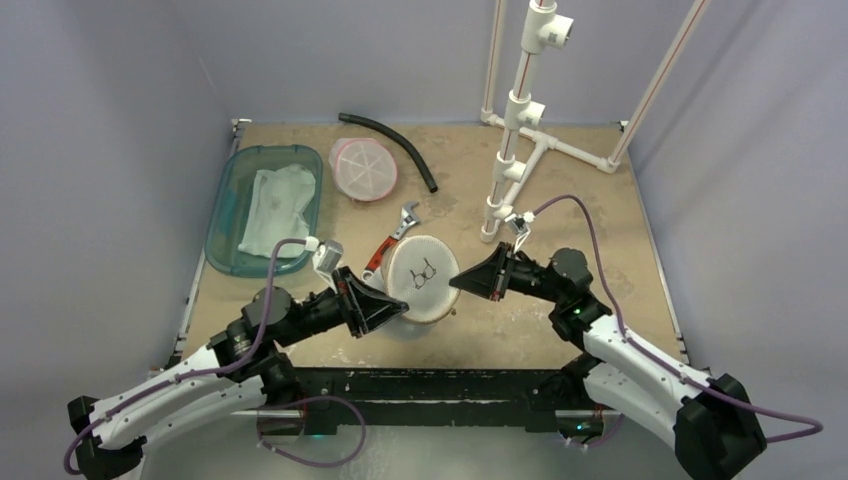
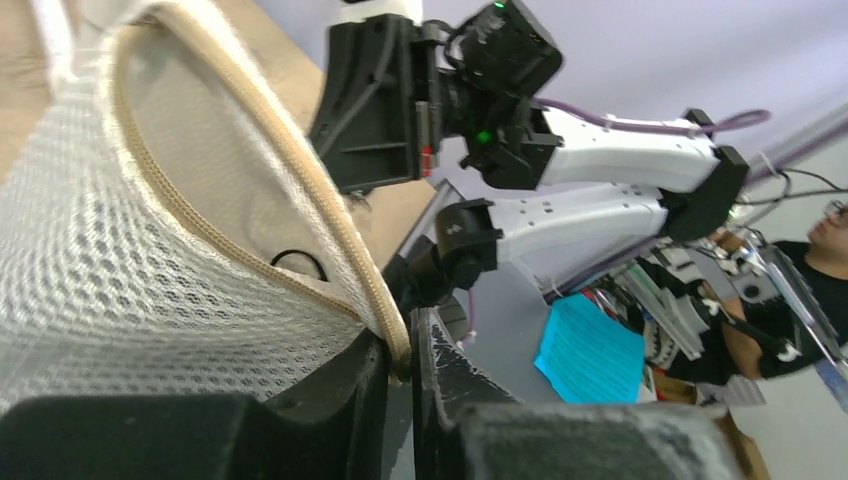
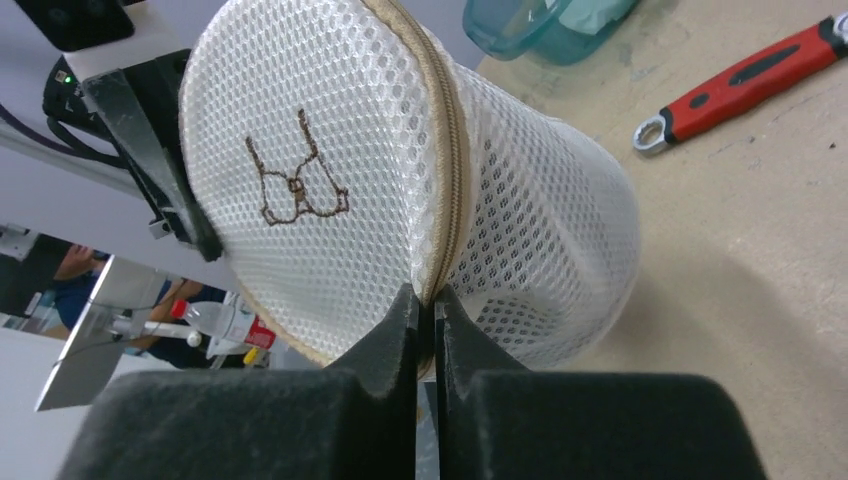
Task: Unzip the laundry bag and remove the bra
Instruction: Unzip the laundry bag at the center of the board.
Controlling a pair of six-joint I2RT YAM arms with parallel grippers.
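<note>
Sitting centred on the surface [image 1: 640,250], the mesh laundry bag [image 1: 425,275] is between the fingers of the slightly open left gripper at 8 o'clock and clamped at 3 o'clock by the closed right gripper [image 3: 427,305], which could slip off its zipper [image 3: 447,150] if gripping only seam.

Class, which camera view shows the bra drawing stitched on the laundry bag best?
Right wrist: the bra drawing sits close and sharp on the laundry bag's mesh face. Top external shows it tiny; left wrist shows only a dark loop through the mesh.
</note>
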